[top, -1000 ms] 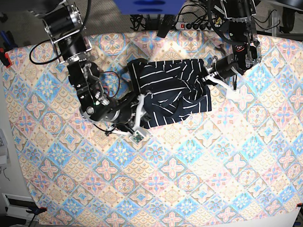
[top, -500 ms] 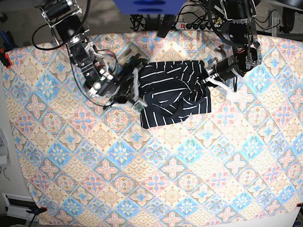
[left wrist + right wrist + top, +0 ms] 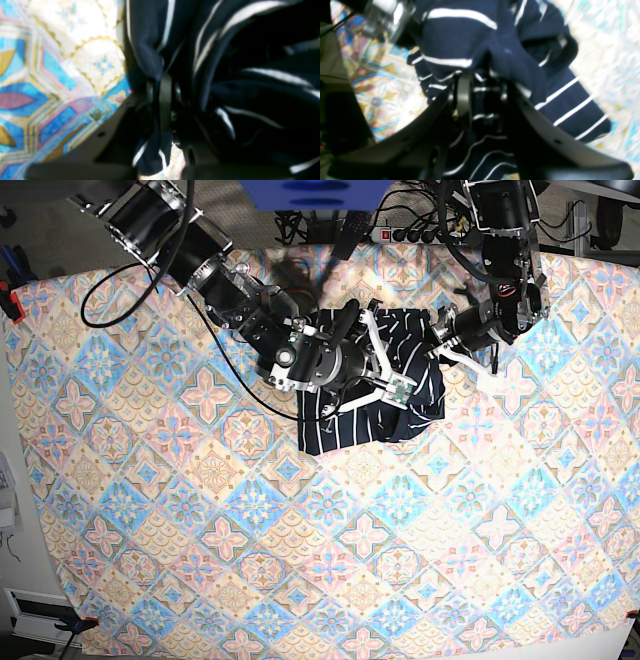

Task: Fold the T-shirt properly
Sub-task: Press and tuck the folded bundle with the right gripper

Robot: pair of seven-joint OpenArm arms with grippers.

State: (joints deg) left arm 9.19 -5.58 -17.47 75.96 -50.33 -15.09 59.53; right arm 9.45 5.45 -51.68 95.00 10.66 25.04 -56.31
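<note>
— Swung across since a second ago: right gripper (image 3: 385, 365) now over the T-shirt (image 3: 420, 405), formerly at its left edge.
— Grip?
— Pinching nothing between dark curved fingers (image 3: 463, 95), part open.
— Left gripper (image 3: 437, 340)?
— Clamped on bunched striped cloth (image 3: 152, 60) at the right edge.
— Shirt's place?
— Crumpled, thin white stripes, on the tablecloth (image 3: 300, 560) patterned in pastel tiles, toward the far side.

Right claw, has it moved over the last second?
Yes. The right claw swung from the T-shirt's left edge rightward across it, toward the left claw.
</note>
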